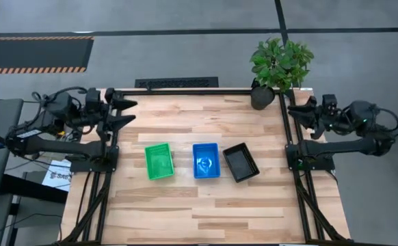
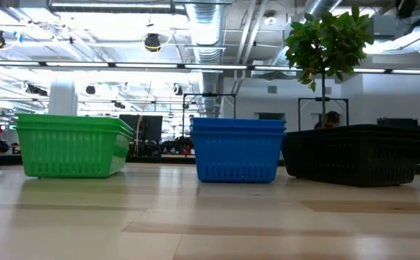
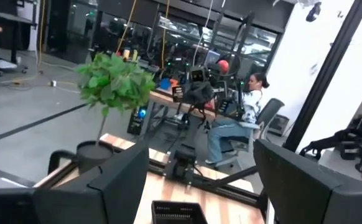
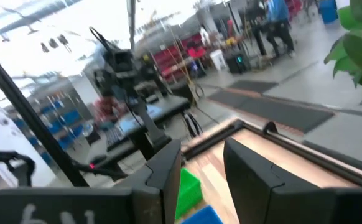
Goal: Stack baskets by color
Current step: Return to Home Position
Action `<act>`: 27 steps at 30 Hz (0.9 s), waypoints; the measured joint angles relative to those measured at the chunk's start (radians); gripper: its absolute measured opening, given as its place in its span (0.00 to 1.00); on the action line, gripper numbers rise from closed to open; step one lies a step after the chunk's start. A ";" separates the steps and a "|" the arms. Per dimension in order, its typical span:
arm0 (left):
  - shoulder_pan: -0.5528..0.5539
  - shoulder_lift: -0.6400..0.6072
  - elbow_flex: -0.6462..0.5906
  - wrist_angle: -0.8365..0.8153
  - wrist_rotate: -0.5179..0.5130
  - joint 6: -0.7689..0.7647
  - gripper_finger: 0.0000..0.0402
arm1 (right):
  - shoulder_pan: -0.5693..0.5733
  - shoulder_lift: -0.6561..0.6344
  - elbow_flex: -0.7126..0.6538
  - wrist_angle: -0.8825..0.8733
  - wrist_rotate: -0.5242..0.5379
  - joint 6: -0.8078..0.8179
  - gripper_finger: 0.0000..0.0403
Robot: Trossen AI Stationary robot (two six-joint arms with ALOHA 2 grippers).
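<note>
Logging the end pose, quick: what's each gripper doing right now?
Left gripper: open, empty, by the left edge of the table.
Right gripper: open, empty, by its right edge.

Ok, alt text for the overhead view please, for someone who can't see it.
Three basket stacks stand in a row on the table: green stack, blue stack, and black stack, turned askew. The left gripper and right gripper, both open, sit by its side edges, and a potted plant stands at the far right corner.
</note>
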State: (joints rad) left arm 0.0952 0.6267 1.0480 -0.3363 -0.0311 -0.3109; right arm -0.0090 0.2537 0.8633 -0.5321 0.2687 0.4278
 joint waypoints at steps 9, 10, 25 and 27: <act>0.000 -0.191 -0.247 0.101 0.020 -0.060 0.69 | 0.001 -0.195 -0.292 0.239 -0.040 0.058 0.36; 0.000 -0.211 -0.279 0.120 0.030 -0.068 0.69 | 0.002 -0.209 -0.315 0.262 -0.052 0.065 0.36; 0.000 -0.530 -0.658 0.245 0.052 -0.200 0.69 | 0.003 -0.242 -0.525 0.428 -0.117 0.100 0.36; 0.000 -0.576 -0.686 0.242 0.052 -0.199 0.69 | 0.007 -0.242 -0.578 0.485 -0.117 0.107 0.35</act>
State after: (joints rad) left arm 0.0952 0.0511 0.3623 -0.0945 0.0208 -0.5104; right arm -0.0018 0.0116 0.2851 -0.0471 0.1516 0.5343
